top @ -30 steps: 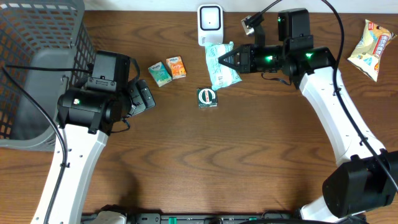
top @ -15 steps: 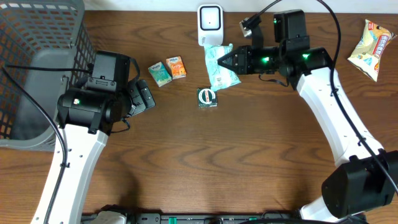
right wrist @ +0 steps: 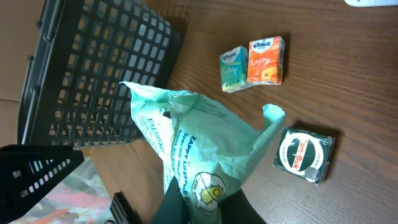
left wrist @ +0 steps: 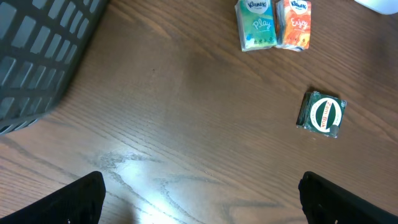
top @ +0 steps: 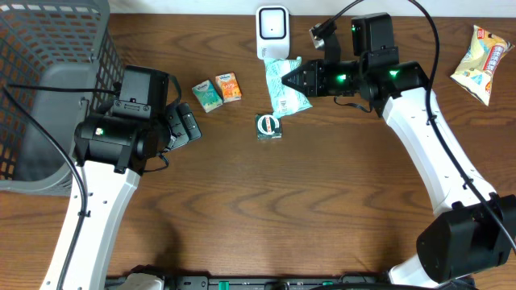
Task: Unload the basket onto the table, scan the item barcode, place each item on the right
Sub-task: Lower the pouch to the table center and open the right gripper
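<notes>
— Where's the thing it's meant to scan?

— Up in the right tool (top: 284, 78). Its jaws are pinched tight on the green packet (top: 288, 90), which hangs clear of the worktop (top: 322, 209) just in front of the white scanner (top: 272, 28) at the middle of the far edge.

— Why hold it by one end like that?

— I'd say it's to leave the printed faces free. With only an edge pinched, the crumpled film dangles loose and the arm can turn any side toward the scanner. I can't make out a barcode from here, so I can't tell you which face needs showing.

— And the left tool (top: 185, 126)?

— Spread wide, holding nothing, parked toward the left edge beside the basket (top: 48, 80) in the far left corner. My guess is the basket takes whatever has been scanned, and that arm waits near it.

— The rest is just lying about?

— Lined up, more like. Two tissue packs (top: 218, 91) sit side by side near the far edge, left of the scanner, and a small green box (top: 268, 126) lies just nearer than the packet. A snack bag (top: 481, 52) is off in the far right corner, well apart. All within an arm's sweep, probably queued.

— What could spoil it?

— That film is wrinkled. A creased code may not read, I reckon.
</notes>
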Robot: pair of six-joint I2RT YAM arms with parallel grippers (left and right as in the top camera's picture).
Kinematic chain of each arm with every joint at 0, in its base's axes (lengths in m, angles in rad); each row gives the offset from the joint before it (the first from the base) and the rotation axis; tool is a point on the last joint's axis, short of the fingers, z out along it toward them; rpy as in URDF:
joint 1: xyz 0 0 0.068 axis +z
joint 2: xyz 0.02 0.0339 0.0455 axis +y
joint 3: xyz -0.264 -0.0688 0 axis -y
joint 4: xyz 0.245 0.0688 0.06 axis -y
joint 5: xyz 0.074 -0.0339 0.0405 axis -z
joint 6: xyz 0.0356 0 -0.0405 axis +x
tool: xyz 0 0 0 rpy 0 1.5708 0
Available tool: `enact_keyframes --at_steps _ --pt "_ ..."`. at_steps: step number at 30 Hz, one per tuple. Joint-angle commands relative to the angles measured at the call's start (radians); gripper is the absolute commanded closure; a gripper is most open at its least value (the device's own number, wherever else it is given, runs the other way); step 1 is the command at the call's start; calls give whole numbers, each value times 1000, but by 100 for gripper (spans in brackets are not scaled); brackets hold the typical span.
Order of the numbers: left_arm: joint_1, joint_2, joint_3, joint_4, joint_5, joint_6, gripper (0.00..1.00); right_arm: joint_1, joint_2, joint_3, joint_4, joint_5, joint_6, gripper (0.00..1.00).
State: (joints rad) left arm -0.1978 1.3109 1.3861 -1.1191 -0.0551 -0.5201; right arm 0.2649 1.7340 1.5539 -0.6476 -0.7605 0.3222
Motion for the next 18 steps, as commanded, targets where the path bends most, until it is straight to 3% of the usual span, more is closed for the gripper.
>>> enact_keyframes --at_steps 1,6,14,18 --pt "4 -3 3 -3 -10 -1 2 12 -18 -6 1 17 6 99" --pt "4 -3 3 -3 -10 -1 3 12 -18 -6 -19 132 6 99" --pt "4 -3 3 -3 -10 -1 2 87 32 -32 -163 1033 -9 99" --pt "4 -3 3 -3 -10 -1 2 134 91 -68 -180 1297 -9 99"
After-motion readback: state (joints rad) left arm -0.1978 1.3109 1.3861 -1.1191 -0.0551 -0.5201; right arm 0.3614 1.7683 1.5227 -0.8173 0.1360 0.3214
